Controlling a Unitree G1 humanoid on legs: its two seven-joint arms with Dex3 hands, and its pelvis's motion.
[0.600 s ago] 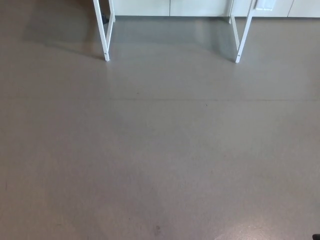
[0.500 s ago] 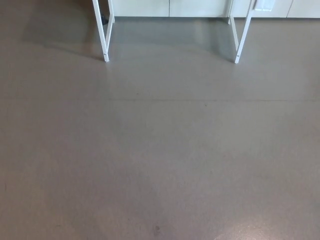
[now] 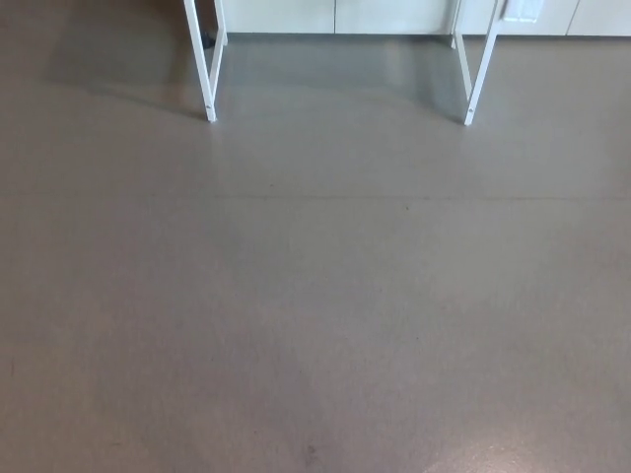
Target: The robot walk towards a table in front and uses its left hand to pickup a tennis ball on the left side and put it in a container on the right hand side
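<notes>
Only the white legs of a table show at the top of the head view: a left leg [image 3: 205, 69] and a right leg [image 3: 477, 74]. The tabletop is out of the picture, so neither the tennis ball nor the container can be seen. Neither of my hands shows.
Grey floor [image 3: 315, 296] fills nearly the whole view between me and the table legs. A pale wall or cabinet base [image 3: 335, 15] runs along the top edge behind the table. A small dark spot [image 3: 310, 451] marks the floor near the bottom.
The whole picture has barely shifted; a dark bit at the bottom right corner in the earliest frame is gone from view.
</notes>
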